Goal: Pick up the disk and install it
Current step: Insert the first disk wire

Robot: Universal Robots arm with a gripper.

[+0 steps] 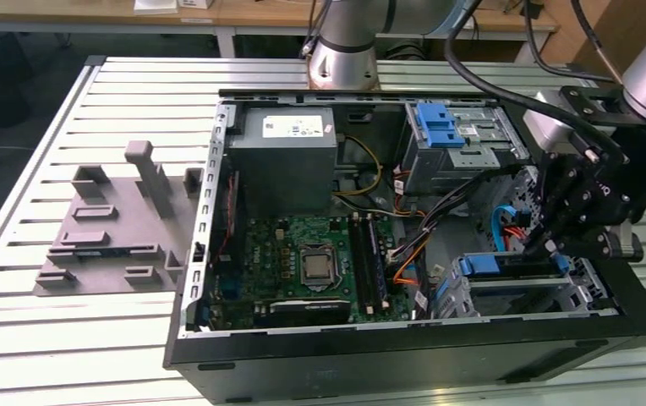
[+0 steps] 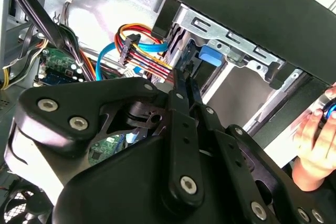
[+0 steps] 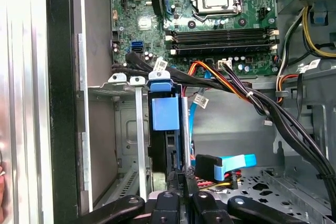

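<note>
The disk stands on edge in the metal drive cage at the case's corner on the exterior view's right, its blue carrier end facing out of the slot. My gripper hangs just above that cage. Its two thin fingers lie shut together, their tips right beside the disk's edge. In the second wrist view the shut gripper points at the blue tab of the disk. I see nothing between the fingers.
The open black computer case lies on a slatted table. Inside are a motherboard, a grey power supply, loose cables and a second blue-fronted cage. A grey fixture sits at the exterior view's left. A hand is outside the case.
</note>
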